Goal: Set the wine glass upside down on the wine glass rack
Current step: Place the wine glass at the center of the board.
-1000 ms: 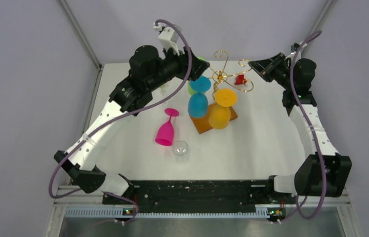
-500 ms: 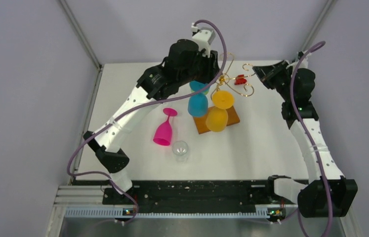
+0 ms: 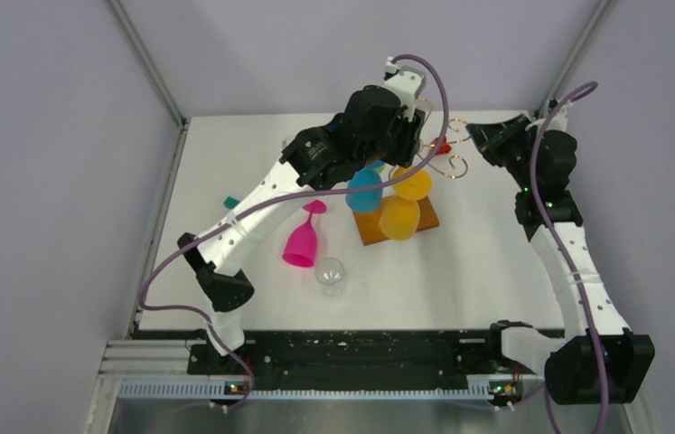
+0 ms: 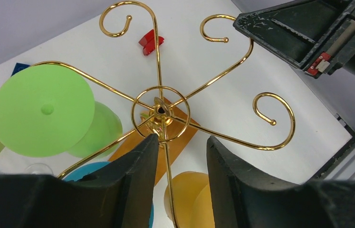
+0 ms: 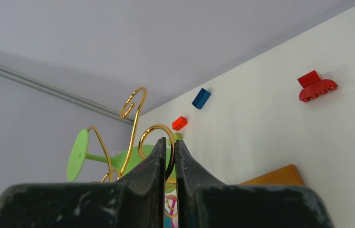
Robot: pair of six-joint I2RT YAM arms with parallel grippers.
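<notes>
The wine glass rack (image 3: 427,219) stands at the back of the table, with blue (image 3: 363,190), yellow (image 3: 401,213) and green (image 4: 42,109) glasses hanging upside down on its gold arms. A pink wine glass (image 3: 302,242) lies on its side left of the rack, and a clear glass (image 3: 330,273) stands in front of it. My left gripper (image 4: 181,140) hovers open just above the rack's hub (image 4: 160,110); one gold arm runs between its fingers and it holds nothing. My right gripper (image 5: 170,141) is shut on a curled arm of the rack (image 5: 135,109) at the rack's right side.
Small bricks lie at the back of the table: a red one (image 5: 315,85), a blue one (image 5: 201,98) and another red one (image 5: 179,123). A teal piece (image 3: 231,200) lies at the left. Grey walls close in the table at the back and on both sides.
My left arm has swung right, from the left of the rack to above its centre, and its jaws have narrowed. The right gripper has stayed shut on the rack's arm.
</notes>
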